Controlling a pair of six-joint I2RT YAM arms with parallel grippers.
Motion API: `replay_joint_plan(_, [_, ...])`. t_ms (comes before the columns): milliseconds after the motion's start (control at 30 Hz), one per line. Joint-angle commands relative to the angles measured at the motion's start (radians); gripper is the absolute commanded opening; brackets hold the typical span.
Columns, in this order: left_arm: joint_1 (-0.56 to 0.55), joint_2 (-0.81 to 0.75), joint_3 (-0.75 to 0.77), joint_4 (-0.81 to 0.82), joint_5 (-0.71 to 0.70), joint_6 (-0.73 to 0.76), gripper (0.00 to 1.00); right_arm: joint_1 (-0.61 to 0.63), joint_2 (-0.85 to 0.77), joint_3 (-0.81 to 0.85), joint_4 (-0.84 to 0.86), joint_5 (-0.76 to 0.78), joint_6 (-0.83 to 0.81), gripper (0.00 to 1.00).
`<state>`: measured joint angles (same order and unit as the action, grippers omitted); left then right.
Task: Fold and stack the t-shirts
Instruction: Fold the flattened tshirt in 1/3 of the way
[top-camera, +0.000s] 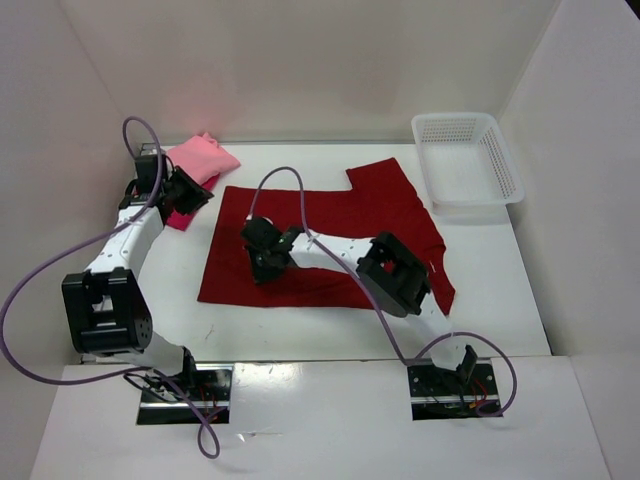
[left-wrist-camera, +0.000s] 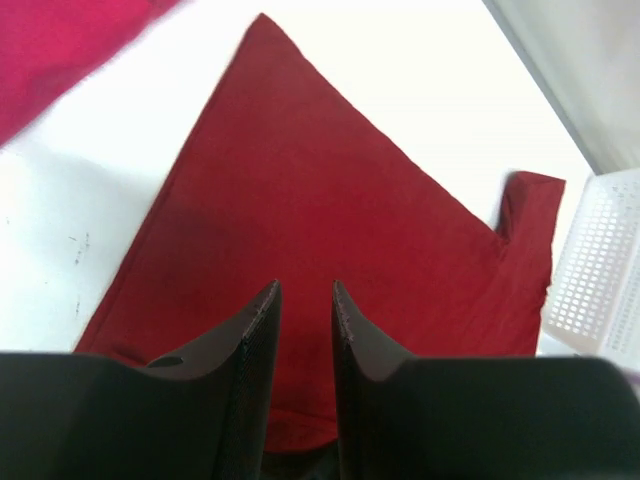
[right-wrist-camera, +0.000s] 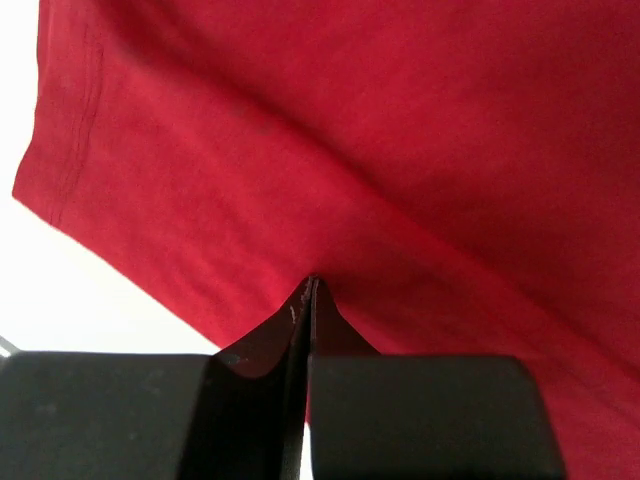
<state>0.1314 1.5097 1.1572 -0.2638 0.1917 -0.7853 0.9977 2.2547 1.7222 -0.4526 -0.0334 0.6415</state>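
Maroon t-shirt (top-camera: 340, 215) under closed right jaws

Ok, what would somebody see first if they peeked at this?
The big dark red t-shirt spread out in the middle of the table catches the eye first, with the right gripper just above it, closed. At the far left a bunched-up light pink t-shirt lies beside the left gripper. A white mesh basket sits in the far right corner.
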Motion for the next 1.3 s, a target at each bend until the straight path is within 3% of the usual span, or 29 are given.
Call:
replay_joint_plan(0, [0.002, 0.023, 0.036, 0.034, -0.027, 0.011, 0.34, 0.076, 0.009, -0.022, -0.012, -0.022, -0.026, 0.00])
replay_joint_plan(300, [0.011, 0.052, 0.016, 0.054, -0.092, 0.030, 0.45, 0.173, -0.064, -0.122, 0.052, -0.148, 0.041, 0.00])
replay_joint_plan(433, [0.040, 0.081, 0.007, 0.054, -0.113, 0.049, 0.51, 0.173, -0.087, -0.066, 0.025, -0.057, 0.026, 0.00])
replay_joint_plan(533, [0.063, 0.090, -0.002, 0.054, -0.139, 0.060, 0.51, 0.096, -0.119, -0.010, -0.007, -0.069, 0.003, 0.04])
replay_joint_plan(733, [0.073, 0.164, -0.002, 0.034, -0.190, 0.107, 0.51, -0.072, -0.262, -0.018, -0.009, -0.080, -0.045, 0.22])
replay_joint_plan(1033, [0.073, 0.314, 0.062, 0.024, -0.313, 0.135, 0.46, -0.362, -0.359, -0.164, 0.012, -0.123, -0.121, 0.20])
replay_joint_plan(1267, [0.073, 0.397, 0.108, 0.034, -0.313, 0.126, 0.51, -0.392, -0.369, -0.194, 0.032, -0.174, -0.131, 0.20])
